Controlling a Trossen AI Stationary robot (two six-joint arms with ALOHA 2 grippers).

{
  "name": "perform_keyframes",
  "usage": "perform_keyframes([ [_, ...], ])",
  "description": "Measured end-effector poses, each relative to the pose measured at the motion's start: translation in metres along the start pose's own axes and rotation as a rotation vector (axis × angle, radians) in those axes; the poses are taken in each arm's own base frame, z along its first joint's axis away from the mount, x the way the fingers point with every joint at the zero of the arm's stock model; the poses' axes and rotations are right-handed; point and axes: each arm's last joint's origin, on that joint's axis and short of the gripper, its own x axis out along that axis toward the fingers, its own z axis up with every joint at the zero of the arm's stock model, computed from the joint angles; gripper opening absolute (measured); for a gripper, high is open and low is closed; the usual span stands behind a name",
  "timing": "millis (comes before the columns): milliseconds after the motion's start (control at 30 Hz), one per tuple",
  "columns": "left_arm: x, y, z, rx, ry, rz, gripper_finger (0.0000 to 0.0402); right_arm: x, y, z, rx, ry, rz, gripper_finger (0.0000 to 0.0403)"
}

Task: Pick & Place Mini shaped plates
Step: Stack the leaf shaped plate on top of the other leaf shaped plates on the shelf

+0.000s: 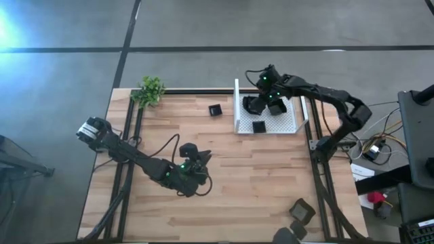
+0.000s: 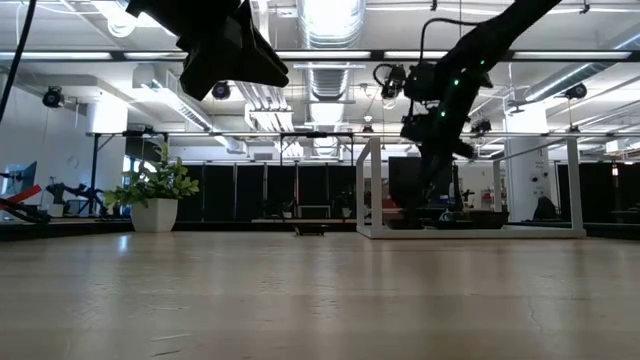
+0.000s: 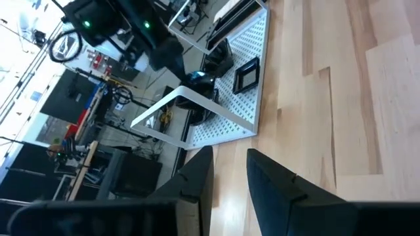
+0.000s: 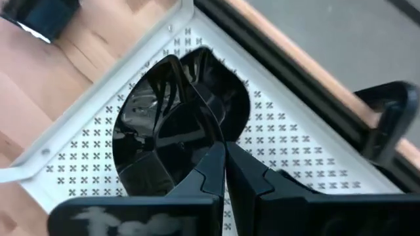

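— Wooden table (image 1: 224, 169), white tray (image 1: 296, 126) at far edge; plates there half hidden?
— Yes. Right gripper (image 4: 225, 149) fingers pinched on rounded plate (image 4: 167, 128) over tray; left gripper (image 3: 228, 172) fingers apart, empty.

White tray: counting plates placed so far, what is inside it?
White tray holds two square black plates and a rounded plate pinched by the right claw; anything beneath the claw is hidden.

Both arms (image 1: 135, 156) are matte black with jointed links, loose black cables, small green lights behind blunt dark fingers (image 3: 275, 190)
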Motion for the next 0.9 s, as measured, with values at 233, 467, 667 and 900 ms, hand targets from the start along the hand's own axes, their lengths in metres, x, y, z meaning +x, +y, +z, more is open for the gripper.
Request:
perform_keyframes([
  [233, 0.000, 0.000, 0.000, -0.004, 0.000, 0.000, 0.0090, 0.021, 0.000, 0.003, 0.003, 0.002, 0.008, 0.0008],
  [467, 0.000, 0.000, 0.000, -0.004, 0.000, 0.000, 0.0090, 0.025, -0.004, 0.003, 0.002, 0.010, 0.001, 0.0008],
  [667, 0.000, 0.000, 0.000, -0.004, 0.000, 0.000, 0.0090, 0.025, -0.004, 0.007, -0.021, -0.027, 0.003, 0.0008],
  [900, 0.000, 0.000, 0.000, -0.004, 0.000, 0.000, 0.0090, 0.025, -0.004, 0.009, -0.051, -0.053, 0.003, 0.0008],
])
